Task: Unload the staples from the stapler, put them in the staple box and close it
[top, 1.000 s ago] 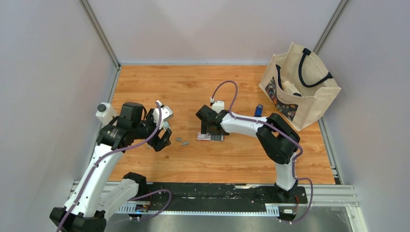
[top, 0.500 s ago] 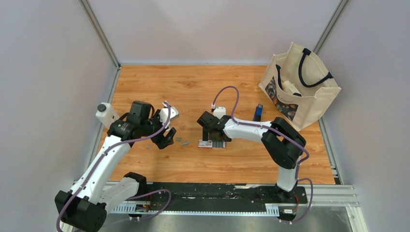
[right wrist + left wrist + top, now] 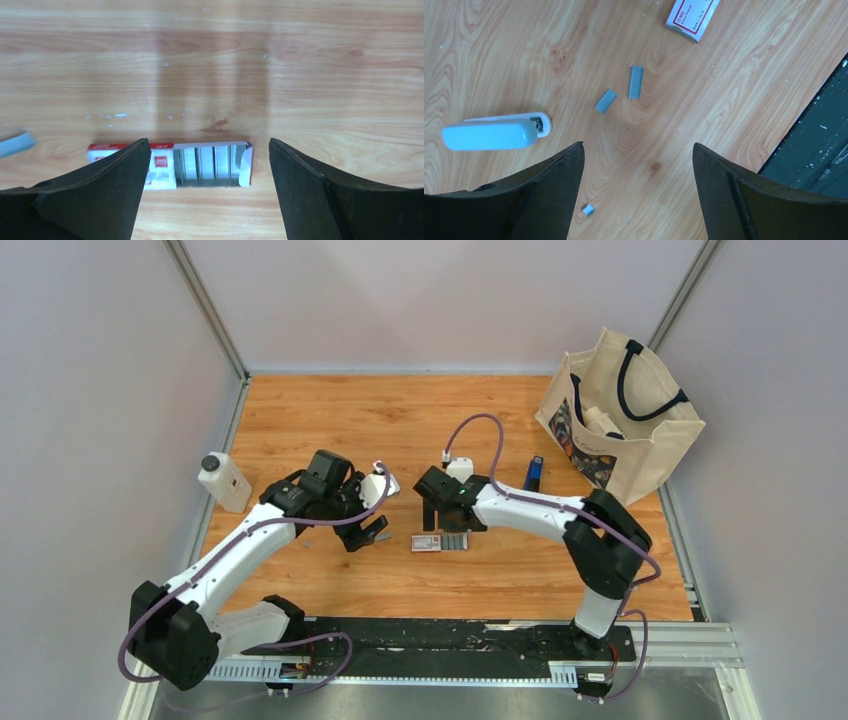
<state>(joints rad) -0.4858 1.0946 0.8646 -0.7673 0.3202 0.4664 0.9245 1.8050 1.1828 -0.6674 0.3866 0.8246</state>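
Observation:
A small dark-blue object [image 3: 534,472] lies on the table near the bag, away from both grippers. Two loose silver-grey staples strips [image 3: 635,81] and a tiny piece [image 3: 588,209] lie under my left gripper [image 3: 638,146], which is open, empty and above them. It shows in the top view [image 3: 368,530] too. More staples [image 3: 212,165] fill the open end of the pink-and-white box [image 3: 160,165]. My right gripper [image 3: 209,141] hovers open and empty over that box [image 3: 440,542].
The light-blue and white stapler lies left of the loose strips. A white bottle [image 3: 224,483] stands at the left edge. A canvas bag [image 3: 620,420] stands at the back right. The black base rail [image 3: 819,145] runs along the near edge.
My left arm has swung right and now hangs over the loose strips. My right gripper has shifted a little right and towards the near edge, uncovering more of the box.

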